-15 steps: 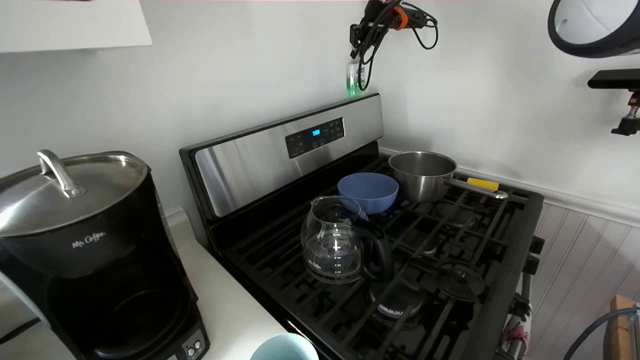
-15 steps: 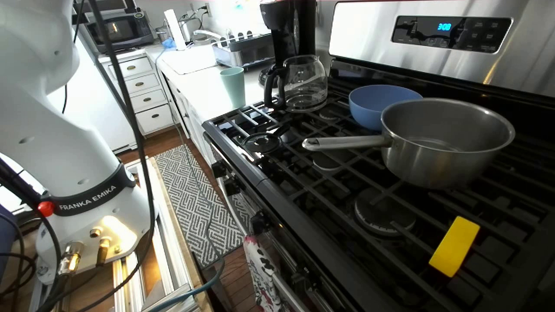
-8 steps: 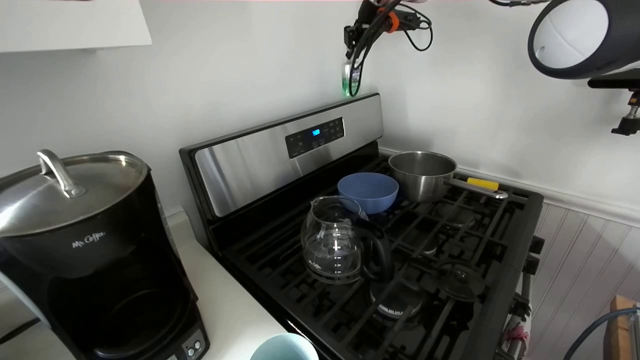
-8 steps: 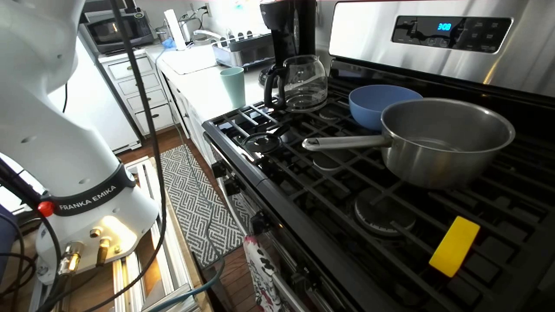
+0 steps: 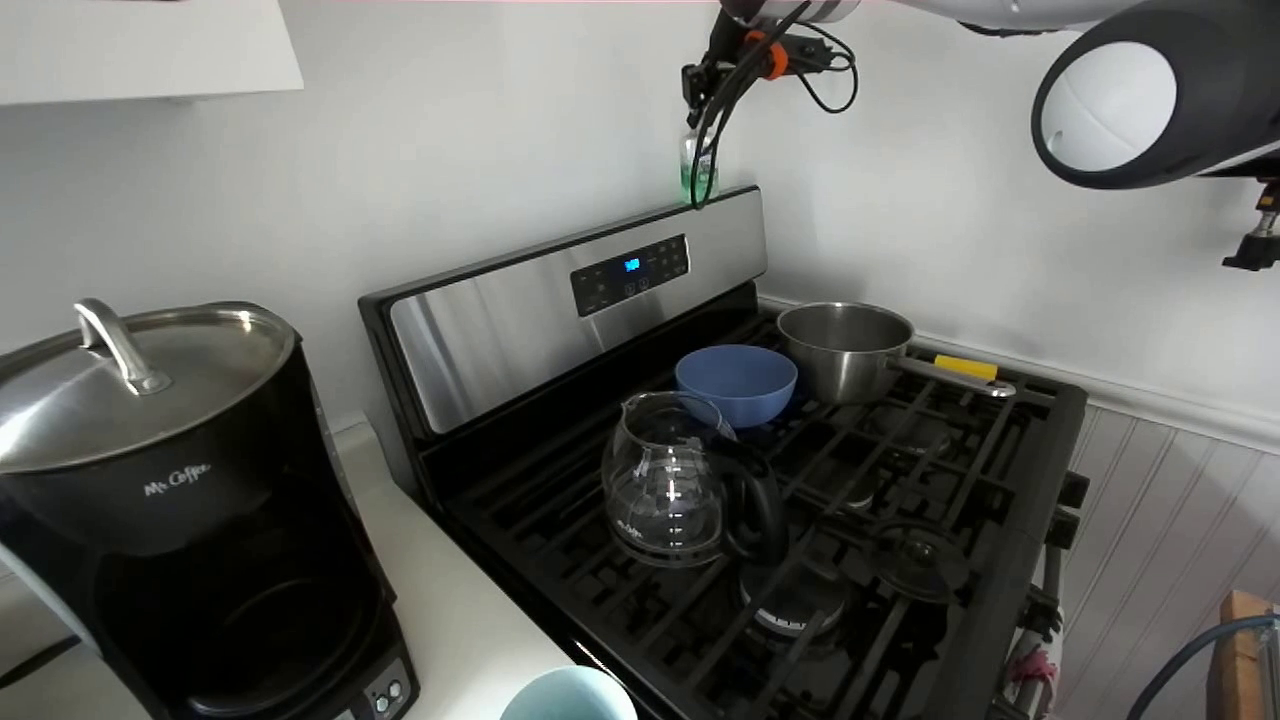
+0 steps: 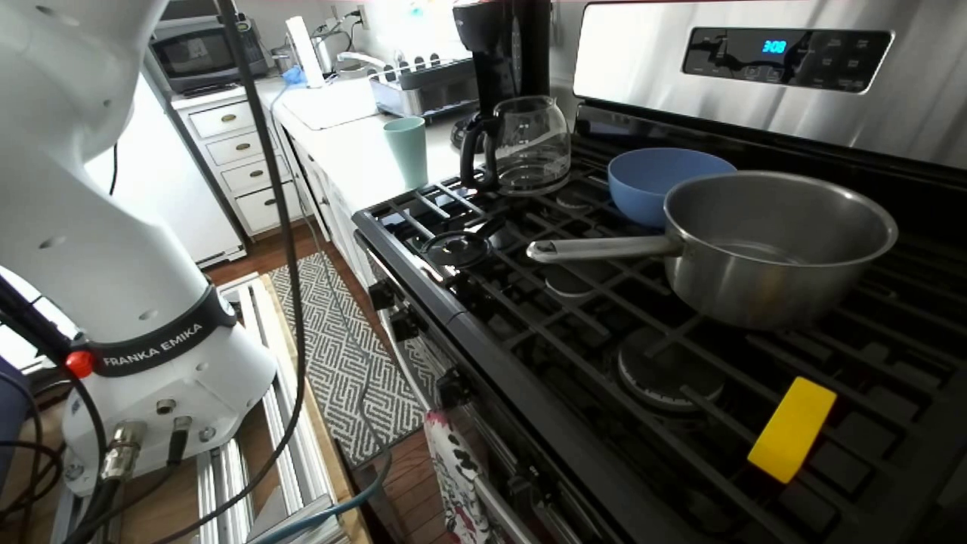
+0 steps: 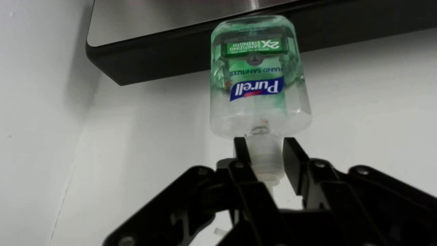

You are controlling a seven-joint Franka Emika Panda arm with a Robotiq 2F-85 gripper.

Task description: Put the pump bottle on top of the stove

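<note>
The pump bottle is a small clear bottle with green liquid and a pale pump head. In the wrist view the bottle hangs from my gripper, whose fingers close around its pale collar. In an exterior view the gripper and bottle are above the right part of the stove's back panel. The stove has a steel back panel and black grates; it also shows in an exterior view. In the wrist view the bottle's base overlaps the panel's top edge; I cannot tell whether they touch.
A blue bowl, a steel pot, a glass carafe and a yellow block sit on the grates. A black coffee maker and a pale green cup stand on the counter. Walls rise behind and beside the stove.
My gripper and the bottle have moved slightly left and down together in an exterior view, bringing the bottle's base to the panel's top edge. The arm has come further into view.
</note>
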